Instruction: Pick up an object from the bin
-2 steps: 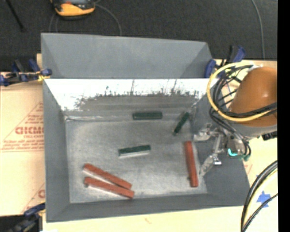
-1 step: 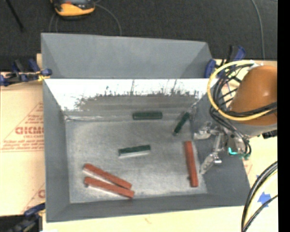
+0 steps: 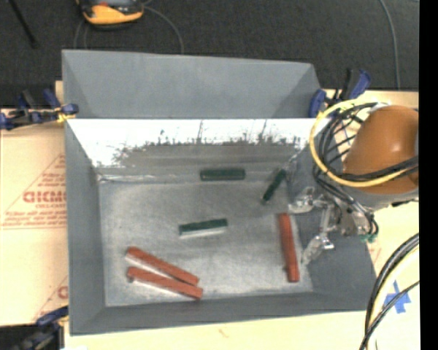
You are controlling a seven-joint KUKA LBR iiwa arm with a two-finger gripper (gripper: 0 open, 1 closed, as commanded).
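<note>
Grey metal bin (image 3: 84, 232) (its back wall scratched) has dark floor (image 3: 226, 13) beyond.

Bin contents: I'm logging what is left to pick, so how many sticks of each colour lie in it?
Green sticks: 3
Red sticks: 3
Total: 6

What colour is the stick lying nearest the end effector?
The stick is reddish-orange, seen in the camera view.
</note>
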